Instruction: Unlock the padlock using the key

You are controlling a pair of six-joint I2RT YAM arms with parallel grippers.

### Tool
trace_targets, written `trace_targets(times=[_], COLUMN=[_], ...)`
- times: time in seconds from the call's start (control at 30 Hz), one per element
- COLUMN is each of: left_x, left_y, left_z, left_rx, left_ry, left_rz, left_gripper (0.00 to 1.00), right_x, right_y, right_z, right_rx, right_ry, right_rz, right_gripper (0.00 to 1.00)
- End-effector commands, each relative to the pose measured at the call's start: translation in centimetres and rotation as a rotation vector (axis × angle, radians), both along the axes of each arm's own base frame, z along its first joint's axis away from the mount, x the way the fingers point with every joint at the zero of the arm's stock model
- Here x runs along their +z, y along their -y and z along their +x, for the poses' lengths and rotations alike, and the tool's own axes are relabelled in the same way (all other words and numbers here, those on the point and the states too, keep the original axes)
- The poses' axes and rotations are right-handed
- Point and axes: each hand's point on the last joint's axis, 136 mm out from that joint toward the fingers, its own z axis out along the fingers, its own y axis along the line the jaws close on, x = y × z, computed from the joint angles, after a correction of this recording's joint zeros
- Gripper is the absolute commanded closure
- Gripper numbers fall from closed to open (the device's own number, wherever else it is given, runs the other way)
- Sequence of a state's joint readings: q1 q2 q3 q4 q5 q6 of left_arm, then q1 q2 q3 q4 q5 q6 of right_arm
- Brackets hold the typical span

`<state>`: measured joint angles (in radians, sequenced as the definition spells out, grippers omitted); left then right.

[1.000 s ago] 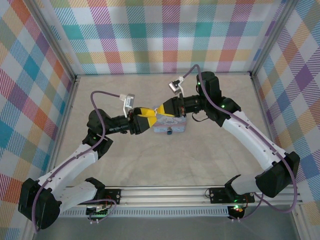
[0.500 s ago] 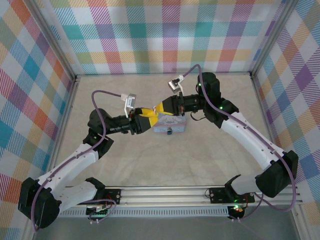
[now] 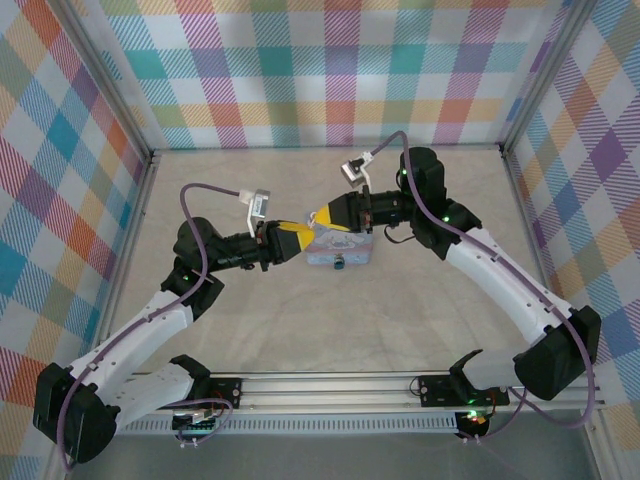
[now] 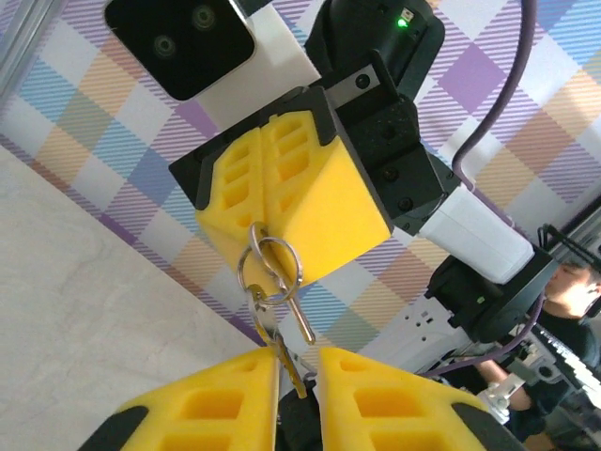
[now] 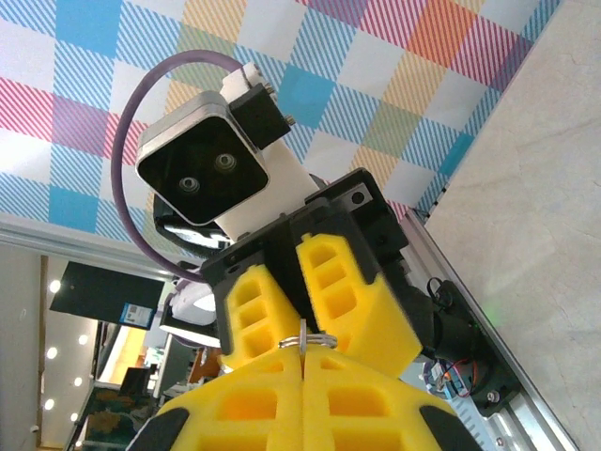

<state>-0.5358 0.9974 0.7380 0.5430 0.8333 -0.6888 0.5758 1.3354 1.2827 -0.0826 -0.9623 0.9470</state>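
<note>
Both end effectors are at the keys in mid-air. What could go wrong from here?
1. The left end effector is still closing on the hanging key's lower part, so the key could slip or twist out.
2. The right end effector is shut on the key ring. Pulling apart before it opens could yank the keys free, dropping them near the pale blue tin.

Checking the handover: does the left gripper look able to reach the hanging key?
Likely yes: the key hangs free below the key ring in the right gripper, between the fingers of the left gripper.
</note>
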Motion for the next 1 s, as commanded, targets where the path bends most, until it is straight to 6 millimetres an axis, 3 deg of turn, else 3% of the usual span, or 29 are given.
trace_targets(times=[0.0, 0.07, 0.37, 0.43, 0.57, 0.67, 0.9, 0.97], left_x=[1.5, 1.2, -1.0, -1.7, -3.6, -5.2, -7.4, -8.1], left_y=[-0.1, -0.1, -0.4, -0.5, -0.9, -1.1, -0.8, -0.9], left_z=[-0.2, 0.0, 1.2, 1.4, 1.2, 1.1, 0.9, 0.9], left_rx=[0.011, 0.020, 0.098, 0.110, 0.094, 0.061, -0.010, -0.031], left_ry=[0.046, 0.038, -0.018, -0.046, -0.122, -0.185, -0.251, -0.270], left_rz=[-0.012, 0.002, 0.147, 0.222, 0.411, 0.536, 0.645, 0.682], left_gripper=[0.89, 1.00, 1.00, 1.00, 1.00, 1.00, 1.00, 1.00], right_x=[0.9, 0.9, 0.0, -1.3, -5.4, -8.4, -10.7, -11.8], right_y=[0.5, 0.7, 2.7, 3.2, 4.7, 5.8, 7.8, 8.8], right_z=[-0.3, -0.3, -0.5, -0.6, -0.2, 0.4, 1.7, 2.4], right_rx=[-0.006, -0.011, -0.040, -0.050, -0.125, -0.204, -0.370, -0.433], right_ry=[0.034, 0.040, 0.087, 0.096, 0.143, 0.191, 0.286, 0.316], right_rz=[0.025, 0.027, 0.021, -0.003, -0.112, -0.189, -0.261, -0.314], right_gripper=[1.00, 1.00, 1.00, 0.97, 0.68, 0.66, 0.65, 0.59])
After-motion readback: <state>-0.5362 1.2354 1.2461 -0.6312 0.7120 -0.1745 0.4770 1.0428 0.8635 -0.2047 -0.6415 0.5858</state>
